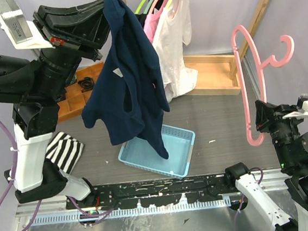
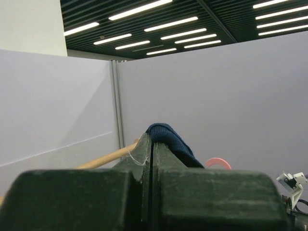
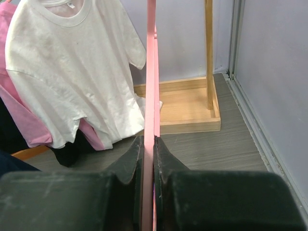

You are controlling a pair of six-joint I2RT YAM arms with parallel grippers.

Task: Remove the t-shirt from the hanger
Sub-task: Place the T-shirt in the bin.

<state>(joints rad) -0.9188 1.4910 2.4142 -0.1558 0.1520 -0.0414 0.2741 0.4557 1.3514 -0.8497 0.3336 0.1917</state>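
The overhead view is bright and evenly lit, with crisp detail throughout. The navy t-shirt (image 1: 131, 79) casts only a faint, soft shadow on the grey worktop (image 1: 220, 120). The bare metal sheet (image 1: 154, 230) at the near edge gives a dull, patchy glare.

In the left wrist view, rows of ceiling light strips (image 2: 139, 9) burn almost white, while the left end effector (image 2: 151, 140) sits dark and soft in front of the lens.

In the right wrist view, the white t-shirt (image 3: 72, 72) is sharp and well lit. The right end effector (image 3: 149, 143) is shadowed and slightly blurred.
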